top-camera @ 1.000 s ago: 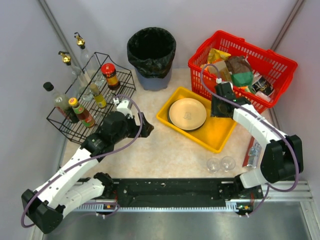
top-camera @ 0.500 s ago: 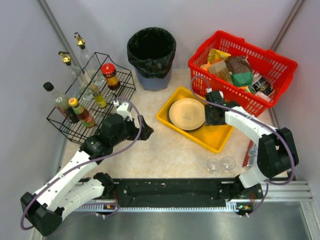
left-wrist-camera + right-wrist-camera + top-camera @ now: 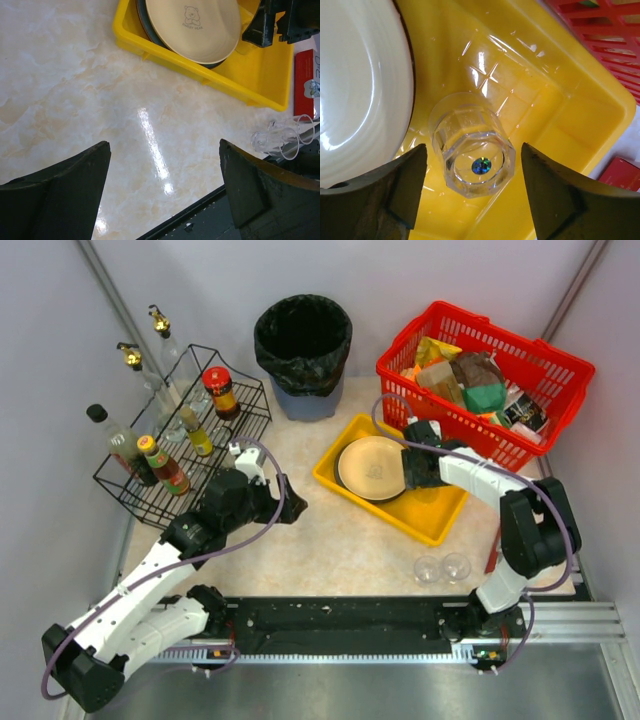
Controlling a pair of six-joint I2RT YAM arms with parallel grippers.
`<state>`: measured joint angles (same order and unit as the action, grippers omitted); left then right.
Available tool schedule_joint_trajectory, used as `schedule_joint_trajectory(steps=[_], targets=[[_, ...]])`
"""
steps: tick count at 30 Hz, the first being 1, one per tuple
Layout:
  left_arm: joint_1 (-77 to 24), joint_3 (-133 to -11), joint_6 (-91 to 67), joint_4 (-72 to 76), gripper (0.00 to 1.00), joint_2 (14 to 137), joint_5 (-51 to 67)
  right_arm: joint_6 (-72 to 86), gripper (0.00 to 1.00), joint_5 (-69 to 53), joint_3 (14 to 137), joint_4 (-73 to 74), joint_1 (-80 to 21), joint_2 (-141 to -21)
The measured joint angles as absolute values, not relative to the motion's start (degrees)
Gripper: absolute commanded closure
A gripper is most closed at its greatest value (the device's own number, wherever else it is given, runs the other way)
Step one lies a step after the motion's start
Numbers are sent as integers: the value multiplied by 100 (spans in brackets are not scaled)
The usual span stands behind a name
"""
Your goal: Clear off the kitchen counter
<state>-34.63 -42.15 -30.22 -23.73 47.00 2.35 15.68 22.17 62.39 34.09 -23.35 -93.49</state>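
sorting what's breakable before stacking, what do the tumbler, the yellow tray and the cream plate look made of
Tumbler: clear glass by the look, with thick faceted walls and the tray colour showing through; hard clear plastic is possible.
Yellow tray: glossy moulded plastic, with rounded corners and sharp highlights.
Cream plate: smooth ceramic or melamine, with a soft sheen and a printed bear; cannot tell which.

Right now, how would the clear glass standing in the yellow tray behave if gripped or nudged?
Probably rigid and breakable: the glass is clear and faceted. Its glossy sides and the shiny yellow tray floor suggest it would slide when nudged. It looks squat, so tipping seems unlikely.
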Motion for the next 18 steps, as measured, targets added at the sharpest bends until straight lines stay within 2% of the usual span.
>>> schedule_joint_trajectory(steps=[6, 11, 18], targets=[[-3463, -4165, -3033, -2357, 7, 4705, 390, 1372, 5, 2554, 6233, 3197, -2331, -9356], [-3463, -3997, -3140, -2206, 10, 4755, 823, 1205, 4, 2425, 6036, 3096, -2362, -8718], [-3870, -3841, -3603, -1638, 14, 5282, 1396, 1166, 4, 1162, 5822, 3363, -2388, -7043]])
